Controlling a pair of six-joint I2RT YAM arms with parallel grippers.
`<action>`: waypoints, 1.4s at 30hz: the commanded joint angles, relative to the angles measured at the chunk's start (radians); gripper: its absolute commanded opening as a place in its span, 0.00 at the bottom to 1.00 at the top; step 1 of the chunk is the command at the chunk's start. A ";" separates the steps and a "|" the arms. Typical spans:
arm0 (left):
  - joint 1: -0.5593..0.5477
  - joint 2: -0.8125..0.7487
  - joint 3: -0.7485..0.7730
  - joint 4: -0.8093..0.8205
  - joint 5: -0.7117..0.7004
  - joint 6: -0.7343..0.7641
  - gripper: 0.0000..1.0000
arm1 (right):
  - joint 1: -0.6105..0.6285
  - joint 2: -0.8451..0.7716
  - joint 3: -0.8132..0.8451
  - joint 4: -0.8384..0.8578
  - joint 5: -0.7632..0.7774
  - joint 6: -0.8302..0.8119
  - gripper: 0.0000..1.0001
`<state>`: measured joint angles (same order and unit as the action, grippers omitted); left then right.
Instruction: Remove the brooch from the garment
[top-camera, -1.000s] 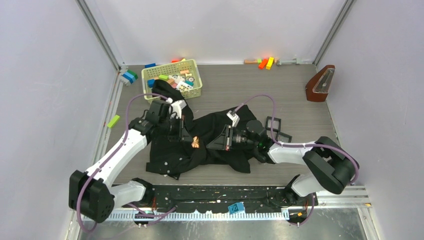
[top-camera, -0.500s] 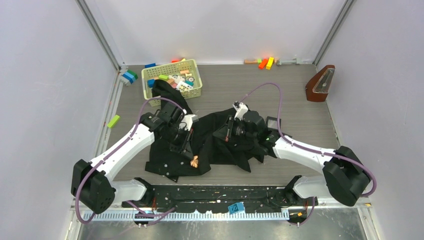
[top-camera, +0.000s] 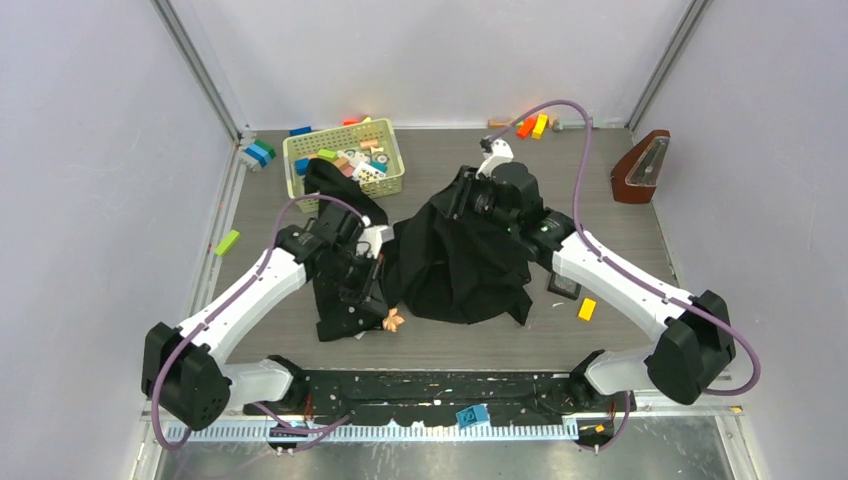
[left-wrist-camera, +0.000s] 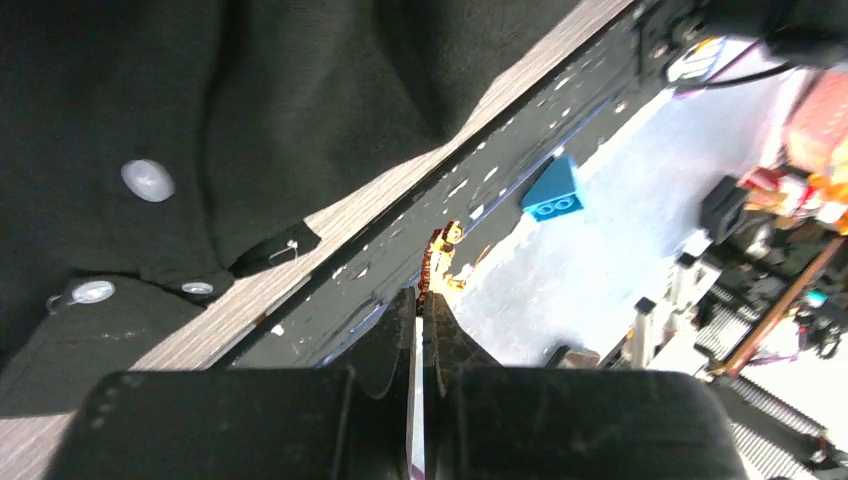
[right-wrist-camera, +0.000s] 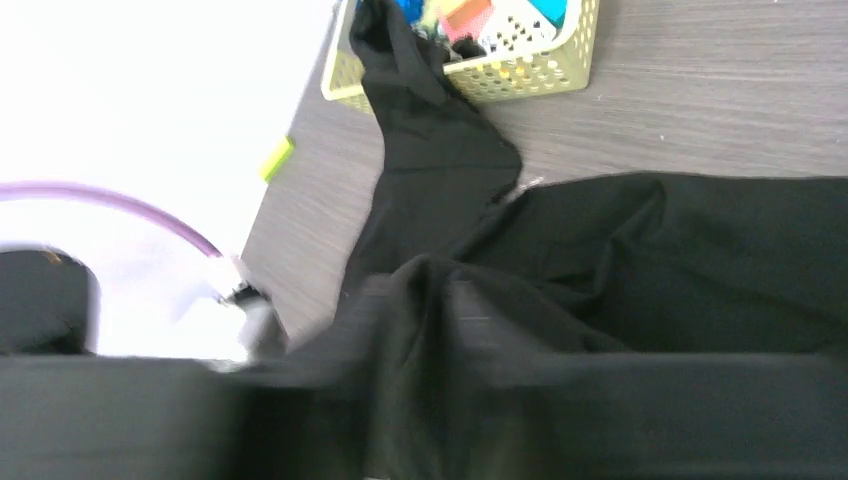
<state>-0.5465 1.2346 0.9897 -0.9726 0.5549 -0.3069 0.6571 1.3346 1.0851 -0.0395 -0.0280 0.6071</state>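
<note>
**Left claw.** The left claw (left-wrist-camera: 420, 296) is closed, its two fingers pressed together. It pinches the brooch (left-wrist-camera: 438, 262) at the very tips. The brooch projects beyond the fingertips as a small orange-red jagged piece. In the top view the left claw (top-camera: 377, 308) sits at the near edge of the garment (top-camera: 460, 265). The brooch (top-camera: 393, 320) is at its tip, over bare desk (top-camera: 610, 225), just beside a dark flap of cloth and not touching it.

**Garment.** In the left wrist view the garment (left-wrist-camera: 250, 100) lies to the left of the claw and beyond it, apart from the brooch. White buttons (left-wrist-camera: 147, 180) show on the cloth. A blue block (left-wrist-camera: 553, 190) lies on the rail past the desk edge.

**Right claw.** The right claw (top-camera: 468, 198) is at the far side of the garment, where the cloth rises to a peak against it. Its jaws show above the cloth in the top view. The right wrist view is blurred, with the garment (right-wrist-camera: 620, 270) filling the lower part. Whether this claw grips the cloth cannot be told.

**Surroundings.** One sleeve of the garment reaches the yellow basket (top-camera: 397, 160).
</note>
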 joint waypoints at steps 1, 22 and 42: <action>0.138 -0.085 -0.022 0.143 0.208 -0.044 0.00 | 0.006 0.063 0.002 -0.125 -0.079 -0.054 0.58; -0.231 0.309 -0.095 1.084 0.186 -0.476 0.00 | -0.090 -0.433 -0.276 -0.659 0.612 0.099 0.93; 0.027 0.716 -0.130 1.304 -0.009 -0.632 0.00 | -0.108 -0.779 -0.215 -0.804 0.675 0.100 0.93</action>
<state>-0.6617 1.9877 0.9836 0.2699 0.6041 -0.9154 0.5522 0.5560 0.8761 -0.8742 0.7055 0.7158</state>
